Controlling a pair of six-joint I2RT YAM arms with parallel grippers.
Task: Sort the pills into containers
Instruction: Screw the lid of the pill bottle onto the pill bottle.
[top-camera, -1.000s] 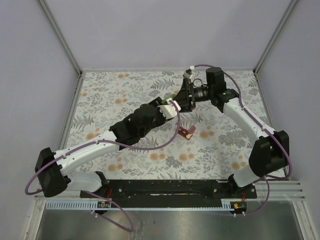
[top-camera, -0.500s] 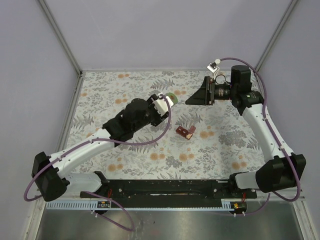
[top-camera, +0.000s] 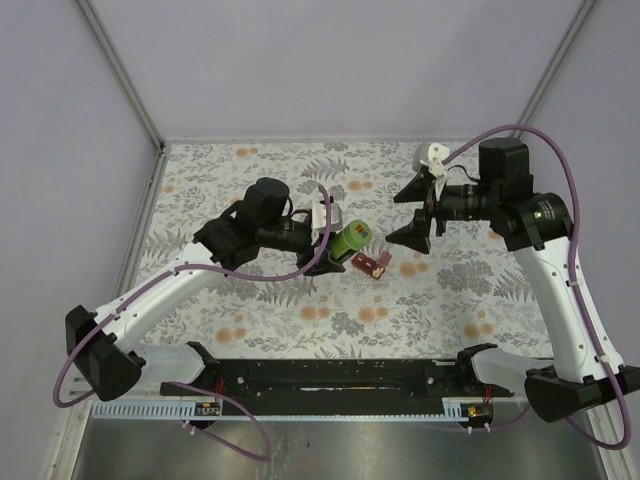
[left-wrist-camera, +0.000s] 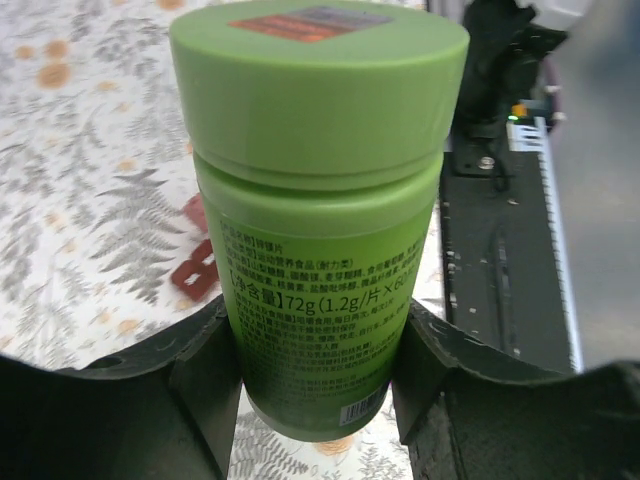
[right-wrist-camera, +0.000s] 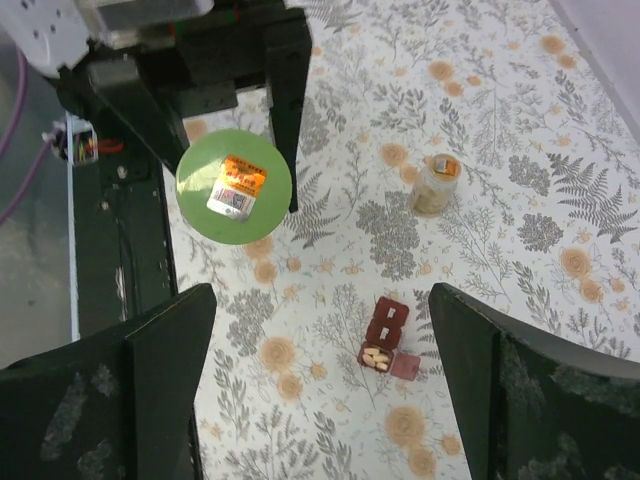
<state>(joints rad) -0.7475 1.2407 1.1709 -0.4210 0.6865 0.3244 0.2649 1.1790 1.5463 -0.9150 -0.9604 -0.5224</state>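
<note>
My left gripper (top-camera: 337, 249) is shut on the green bottle (top-camera: 352, 238), which it holds off the cloth by the lower body, cap on. In the left wrist view the green bottle (left-wrist-camera: 320, 230) fills the space between the fingers (left-wrist-camera: 205, 375). The dark-red pill box (top-camera: 373, 264) lies just right of it. In the right wrist view the pill box (right-wrist-camera: 386, 328) has one lid open, with pale pills (right-wrist-camera: 377, 357) inside. My right gripper (top-camera: 412, 215) hovers open over the cloth, nothing between its fingers. A small pale-and-orange bottle (right-wrist-camera: 435, 185) stands upright beyond the box.
The flowered cloth (top-camera: 250, 300) covers the table inside a metal frame with grey walls. The black base rail (top-camera: 340, 375) runs along the near edge. In the right wrist view the green bottle's cap (right-wrist-camera: 233, 185) carries an orange-and-white sticker.
My left arm has swung the green bottle toward the near side, next to the pill box. My right gripper has drawn away from the bottle to the right and now stands apart from it.
</note>
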